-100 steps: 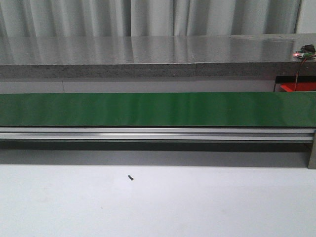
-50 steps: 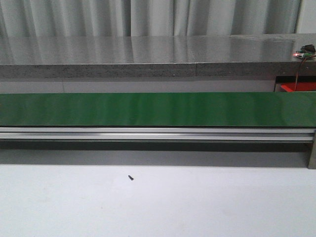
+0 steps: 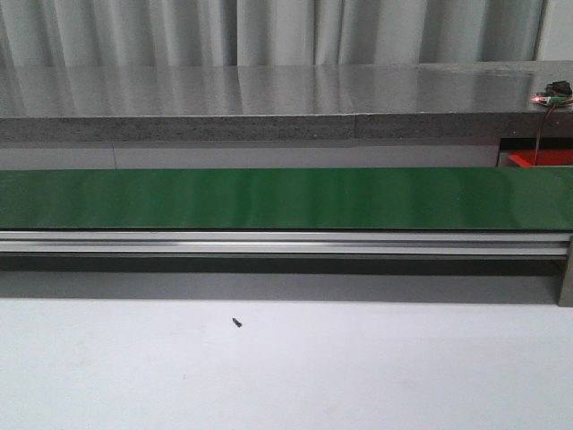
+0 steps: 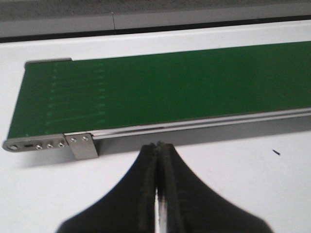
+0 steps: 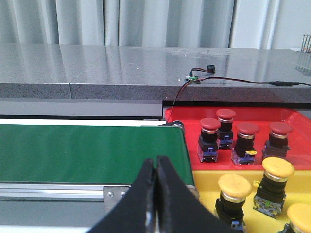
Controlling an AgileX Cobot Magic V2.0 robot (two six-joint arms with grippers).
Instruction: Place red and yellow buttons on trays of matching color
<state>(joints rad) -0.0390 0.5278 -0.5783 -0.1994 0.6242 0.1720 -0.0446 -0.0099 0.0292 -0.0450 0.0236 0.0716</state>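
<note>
- Front view: you see the long green belt [image 3: 286,199] run from one side of the picture to the other, with a silver rail [image 3: 286,242] along its near edge. The white worktop [image 3: 358,367] in front of it is wide and bare but for one tiny black speck [image 3: 237,322]. A bit of the red tray [image 3: 540,159] peeks out at the far right, behind the belt. No pincer shows here.
- Left wrist view: your left pincer [image 4: 158,148] has its two sides pressed together with nothing between them. It hangs over white worktop, just in front of the belt's end and a small metal bracket [image 4: 83,145].
- Right wrist view: your right pincer [image 5: 155,165] is also closed tight and holds nothing. It sits near the belt's other end. Just past that end, four red buttons [image 5: 210,125] stand on the red tray, and yellow buttons [image 5: 278,168] stand on the yellow tray [image 5: 208,174].
</note>
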